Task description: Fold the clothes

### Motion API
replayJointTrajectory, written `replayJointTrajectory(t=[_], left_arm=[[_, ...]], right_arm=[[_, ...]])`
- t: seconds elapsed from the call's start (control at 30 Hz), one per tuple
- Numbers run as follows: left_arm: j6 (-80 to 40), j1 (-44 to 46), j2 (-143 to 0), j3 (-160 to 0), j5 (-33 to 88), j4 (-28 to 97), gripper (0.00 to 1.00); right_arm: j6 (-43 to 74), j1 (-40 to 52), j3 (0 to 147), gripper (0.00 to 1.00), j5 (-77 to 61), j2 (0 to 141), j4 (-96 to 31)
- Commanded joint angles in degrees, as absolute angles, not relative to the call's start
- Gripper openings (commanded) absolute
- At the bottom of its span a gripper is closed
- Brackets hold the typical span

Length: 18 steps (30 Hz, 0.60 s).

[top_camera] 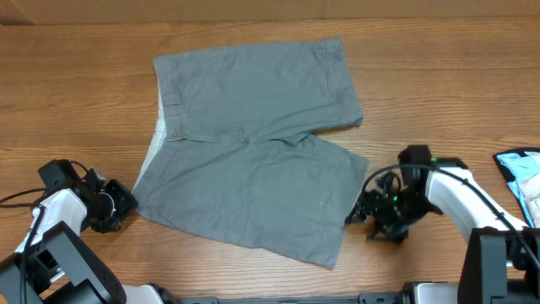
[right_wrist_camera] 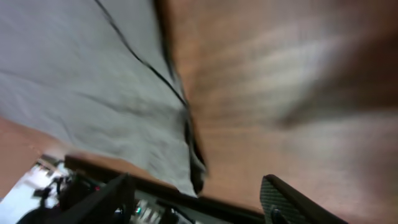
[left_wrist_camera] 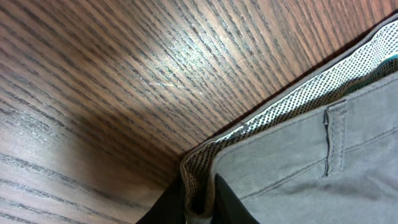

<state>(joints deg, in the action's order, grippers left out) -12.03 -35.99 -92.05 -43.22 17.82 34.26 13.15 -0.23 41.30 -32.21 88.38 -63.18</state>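
Nearest the robot, the left gripper (left_wrist_camera: 198,208) is clenched on the near corner of the waistband (left_wrist_camera: 292,93), with cloth nipped between its fingers. The right gripper (right_wrist_camera: 198,202) is still moving in, its jaws wide apart and the corner of the near leg's hem (right_wrist_camera: 180,162) just beside them, though that view is blurred. Beyond them the shorts (top_camera: 253,143) lie spread flat on the table (top_camera: 76,76), waistband to the left and legs to the right. This looks like taking hold for the first fold. The right gripper must close on the hem, then both should lift the near edge together and carry it over to the far one.
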Motion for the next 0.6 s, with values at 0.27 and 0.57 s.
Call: replayJointTrajectory(t=[0.27, 0.57], left_arm=[[-12.4, -35.8, -93.9, -41.6, 15.0, 34.7, 0.20], [-12.4, -35.8, -93.9, -41.6, 15.0, 34.7, 0.21]], right_arm=[[15.6, 5.1, 35.5, 0.73, -39.4, 88.3, -62.2], [22.9, 15.2, 35.4, 0.57, -40.1, 88.3, -56.3]])
